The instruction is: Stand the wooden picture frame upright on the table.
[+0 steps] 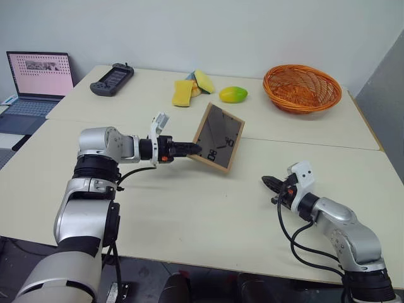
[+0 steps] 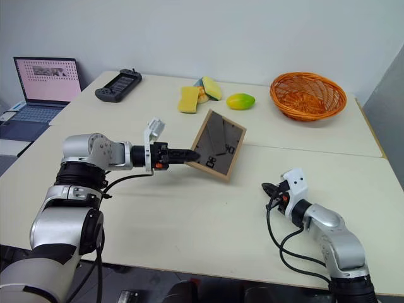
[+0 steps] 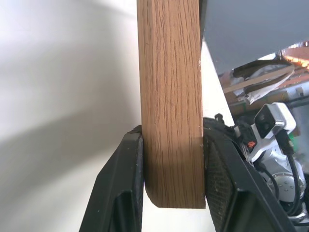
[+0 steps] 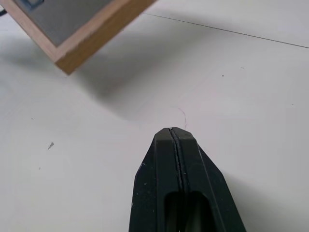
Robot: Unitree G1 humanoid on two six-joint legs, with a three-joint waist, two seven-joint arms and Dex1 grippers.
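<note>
The wooden picture frame (image 1: 219, 136) hangs tilted above the middle of the table (image 1: 189, 208), its dark grey back with the hinged stand facing me. My left gripper (image 1: 193, 149) is shut on the frame's left edge; in the left wrist view the light-wood edge (image 3: 171, 101) sits clamped between both fingers (image 3: 227, 179). My right gripper (image 1: 267, 181) hovers low over the table to the frame's right, shut and empty. In the right wrist view its closed fingers (image 4: 176, 164) point toward the frame's lower corner (image 4: 67, 43), which is clear of the tabletop.
At the back of the table lie an orange wicker basket (image 1: 302, 88), a yellow-green mango (image 1: 233, 95), yellow sponges (image 1: 189, 88) and a dark handheld controller (image 1: 112, 79). A laptop (image 1: 38, 82) stands on a separate surface at the far left.
</note>
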